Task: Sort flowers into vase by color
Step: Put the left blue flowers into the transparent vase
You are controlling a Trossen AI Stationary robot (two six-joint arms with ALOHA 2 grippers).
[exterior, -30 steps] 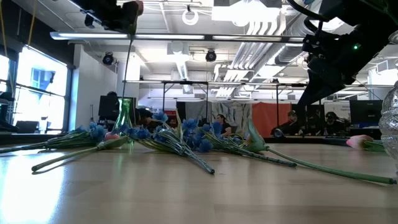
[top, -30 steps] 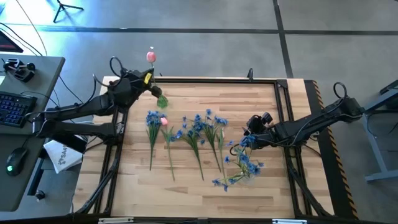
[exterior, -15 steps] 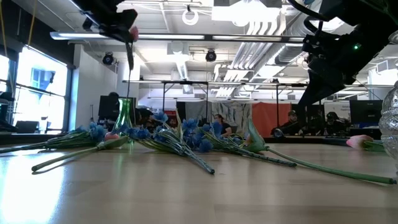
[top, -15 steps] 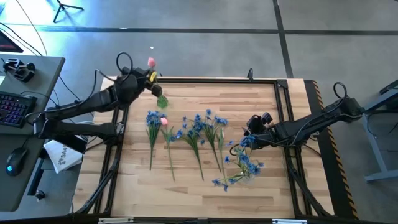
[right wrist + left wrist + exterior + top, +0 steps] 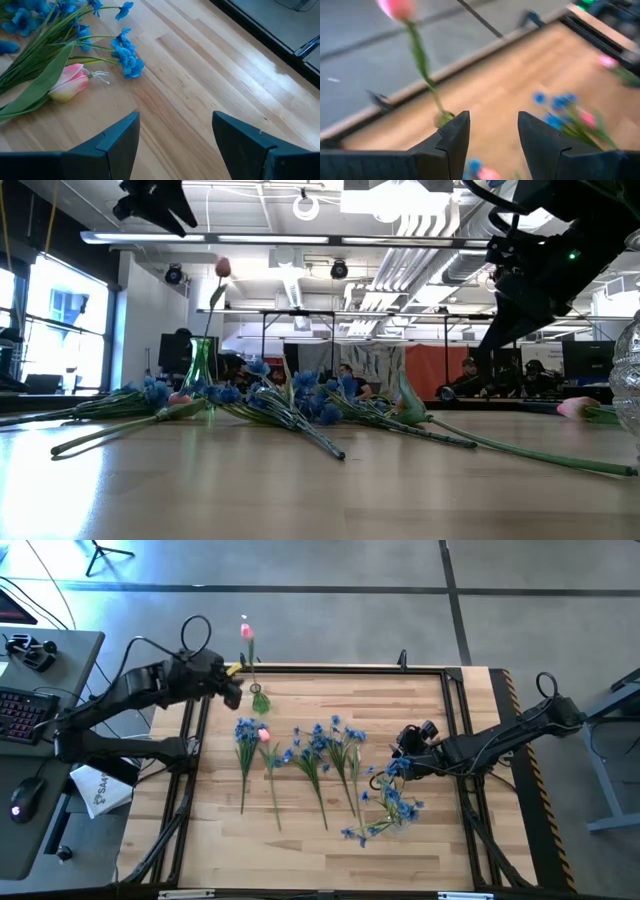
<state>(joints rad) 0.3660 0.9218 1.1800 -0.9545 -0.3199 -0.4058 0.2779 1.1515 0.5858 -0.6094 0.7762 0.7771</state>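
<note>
1. The left gripper [image 5: 236, 692] hangs just beside the green vase [image 5: 259, 700] at the table's [image 5: 440, 840] far left corner, fingers spread and holding nothing.
2. A pink tulip [image 5: 245, 632] stands upright in that vase, clear of the fingers, so this placement looks finished.
3. The right gripper [image 5: 398, 752] waits near the table's right side, jaws spread and empty, beside a clear vase [image 5: 398, 805] that holds blue sprays [image 5: 392, 802].
4. More flowers [image 5: 300, 755] lie in a row mid-table, blue sprays with a pink bud [image 5: 263, 735] among them at the left end.
5. To finish well, the left arm should draw straight back from the vase without brushing the stem, which could tip it.
6. A sensible next pick is the pink bud's stem, gripped low and clear of neighbouring blue blossoms.
</note>
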